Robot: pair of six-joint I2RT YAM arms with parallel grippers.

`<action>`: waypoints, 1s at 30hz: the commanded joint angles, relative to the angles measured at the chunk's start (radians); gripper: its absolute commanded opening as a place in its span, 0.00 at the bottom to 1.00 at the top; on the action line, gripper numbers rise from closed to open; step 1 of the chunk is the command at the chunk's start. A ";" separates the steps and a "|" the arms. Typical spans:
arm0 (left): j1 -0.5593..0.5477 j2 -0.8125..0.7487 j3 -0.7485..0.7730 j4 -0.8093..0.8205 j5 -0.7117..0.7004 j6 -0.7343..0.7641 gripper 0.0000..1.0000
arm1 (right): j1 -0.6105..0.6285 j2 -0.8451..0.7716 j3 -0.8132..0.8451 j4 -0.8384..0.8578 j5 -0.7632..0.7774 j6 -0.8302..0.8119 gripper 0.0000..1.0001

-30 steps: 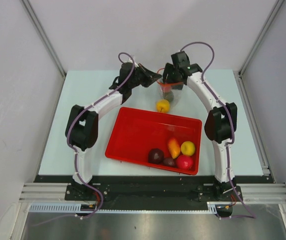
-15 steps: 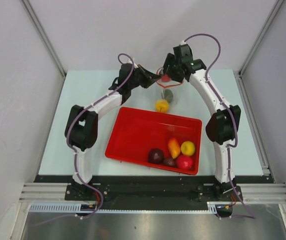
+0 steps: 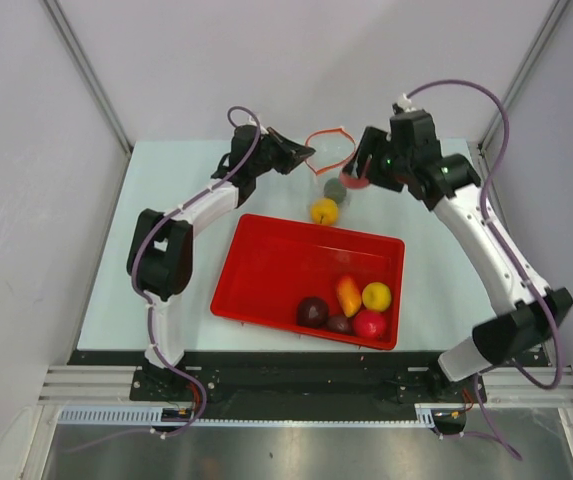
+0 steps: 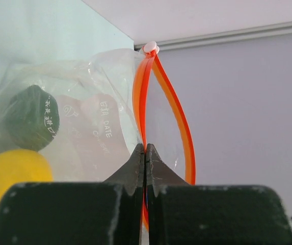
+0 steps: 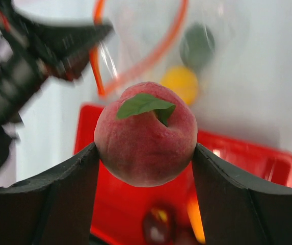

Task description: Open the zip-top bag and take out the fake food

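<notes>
The left end effector [image 4: 144,149] is clenched on the thin orange-red zip strip [image 4: 175,109] of the small clear crinkly plastic zip-top bag [image 4: 100,97]. The bag hangs open at the top middle of the overhead view. The right end effector [image 5: 144,149] grasps a pink toy peach [image 5: 144,133] just right of the bag mouth. A dark green ball [image 4: 29,117] and a yellow ball [image 4: 13,171] show inside the bag. To do this step well, the right arm should carry the peach low over the big red plastic tray [image 3: 266,262] before letting go. The left grip should not loosen.
</notes>
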 commanded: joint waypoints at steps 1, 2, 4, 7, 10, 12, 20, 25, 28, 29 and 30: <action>0.021 -0.041 0.004 0.037 0.000 -0.025 0.00 | 0.046 -0.165 -0.272 -0.022 0.021 -0.029 0.08; 0.021 -0.041 0.004 0.037 0.000 -0.025 0.00 | 0.056 -0.188 -0.313 -0.029 0.028 -0.030 0.08; 0.021 -0.041 0.001 0.035 0.002 -0.025 0.00 | 0.077 -0.214 -0.420 -0.057 0.038 -0.035 0.09; 0.021 -0.045 -0.006 0.031 0.007 -0.027 0.00 | 0.077 -0.210 -0.524 -0.049 0.005 -0.046 0.11; 0.021 -0.052 -0.019 0.032 0.008 -0.027 0.00 | 0.063 -0.152 -0.555 -0.026 -0.009 -0.067 0.12; 0.021 -0.058 -0.030 0.034 0.010 -0.028 0.00 | 0.057 -0.101 -0.559 0.004 -0.021 -0.081 0.14; 0.020 -0.073 -0.061 0.040 0.017 -0.050 0.00 | 0.039 0.023 -0.559 -0.006 -0.063 -0.070 0.27; 0.020 -0.061 -0.036 0.028 0.016 -0.048 0.00 | 0.040 0.051 -0.559 -0.031 -0.040 -0.082 0.51; 0.018 -0.056 -0.030 0.028 0.022 -0.048 0.00 | 0.037 0.058 -0.559 -0.042 -0.008 -0.086 0.74; 0.018 -0.056 -0.030 0.026 0.019 -0.047 0.00 | 0.037 0.060 -0.559 -0.043 -0.011 -0.090 0.78; 0.017 -0.058 -0.033 0.026 0.023 -0.044 0.00 | 0.036 0.060 -0.559 -0.043 -0.009 -0.093 0.82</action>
